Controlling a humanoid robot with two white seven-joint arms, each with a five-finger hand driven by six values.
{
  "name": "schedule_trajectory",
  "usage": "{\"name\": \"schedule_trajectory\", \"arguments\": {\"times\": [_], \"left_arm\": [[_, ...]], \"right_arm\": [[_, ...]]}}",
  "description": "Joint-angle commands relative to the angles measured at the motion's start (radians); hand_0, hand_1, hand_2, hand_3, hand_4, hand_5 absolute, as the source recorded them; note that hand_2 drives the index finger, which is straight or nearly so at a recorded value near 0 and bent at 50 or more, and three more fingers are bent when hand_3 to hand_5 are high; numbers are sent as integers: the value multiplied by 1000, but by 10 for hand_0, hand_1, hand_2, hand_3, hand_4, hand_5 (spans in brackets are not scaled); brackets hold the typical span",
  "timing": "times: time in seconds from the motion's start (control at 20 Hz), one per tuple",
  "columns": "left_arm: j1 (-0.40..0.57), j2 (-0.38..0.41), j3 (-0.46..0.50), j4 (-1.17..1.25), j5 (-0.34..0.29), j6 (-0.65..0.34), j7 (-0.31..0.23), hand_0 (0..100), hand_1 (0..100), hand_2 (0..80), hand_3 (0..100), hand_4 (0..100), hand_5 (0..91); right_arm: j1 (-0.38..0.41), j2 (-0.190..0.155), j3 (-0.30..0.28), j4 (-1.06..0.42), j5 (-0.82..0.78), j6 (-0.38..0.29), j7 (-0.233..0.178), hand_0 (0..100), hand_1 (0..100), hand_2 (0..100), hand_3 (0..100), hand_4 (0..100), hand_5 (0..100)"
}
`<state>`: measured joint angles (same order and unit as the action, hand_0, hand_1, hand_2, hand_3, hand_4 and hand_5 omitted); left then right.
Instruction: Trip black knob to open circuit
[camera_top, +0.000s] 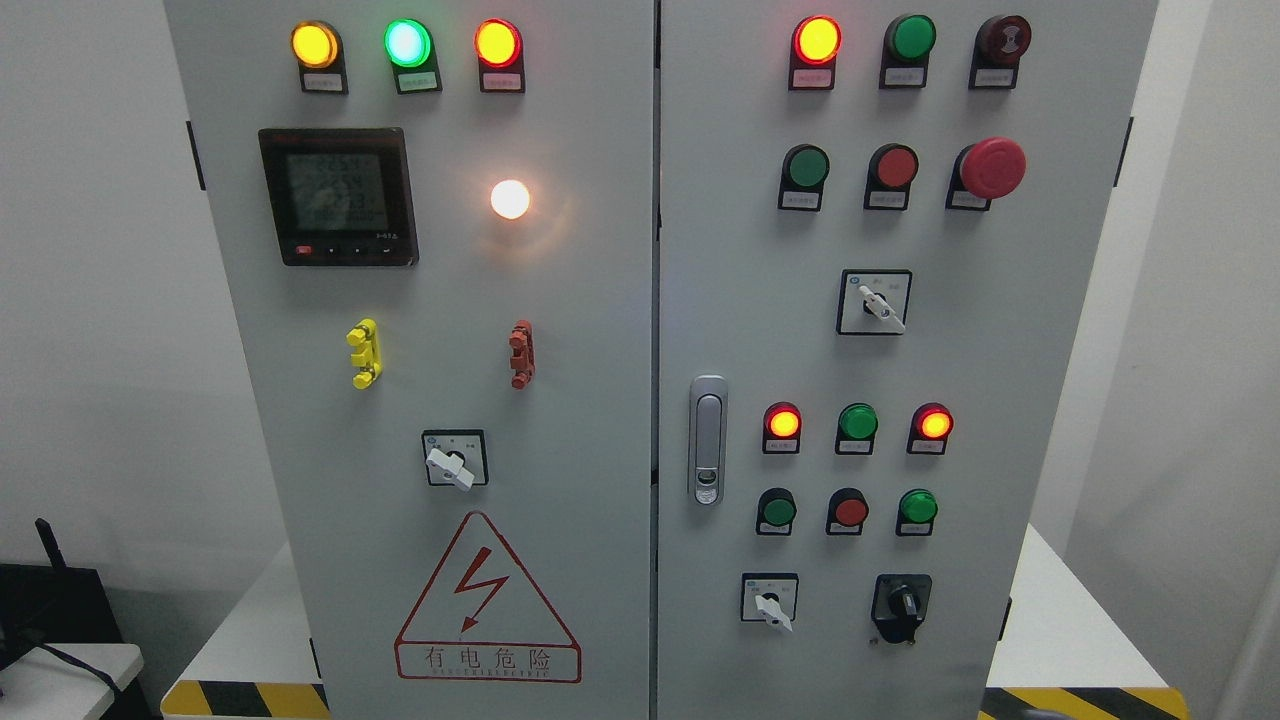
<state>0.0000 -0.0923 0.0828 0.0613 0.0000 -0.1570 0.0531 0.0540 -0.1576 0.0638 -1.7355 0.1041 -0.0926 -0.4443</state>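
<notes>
My fingers are out of sight, so I cannot tell their state; the black knob (903, 603) at five o'clock looks stiff; I'd pinch its raised ridge.

You face plain white walls (90, 330) on both sides, a white platform (1070, 620) edged with yellow-and-black hazard tape (240, 698) below, and a white desk corner (70, 680) with dark equipment (50, 600) at lower left.
</notes>
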Motion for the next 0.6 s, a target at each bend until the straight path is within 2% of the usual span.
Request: {"name": "schedule_trajectory", "arguments": {"times": [0.0, 0.15, 0.55], "left_arm": [[-8, 0, 0, 0, -34, 1, 1, 120, 389, 0, 0, 0, 0], [-8, 0, 0, 0, -32, 1, 1, 120, 389, 0, 0, 0, 0], [-8, 0, 0, 0, -32, 1, 1, 120, 389, 0, 0, 0, 0]], "right_arm": [[-40, 65, 28, 24, 2, 33, -1, 266, 753, 443, 801, 871, 970], [-69, 98, 27, 27, 3, 79, 1, 276, 759, 454, 802, 871, 970], [-111, 110, 28, 28, 3, 122, 4, 292, 796, 451, 800, 869, 971]]}}
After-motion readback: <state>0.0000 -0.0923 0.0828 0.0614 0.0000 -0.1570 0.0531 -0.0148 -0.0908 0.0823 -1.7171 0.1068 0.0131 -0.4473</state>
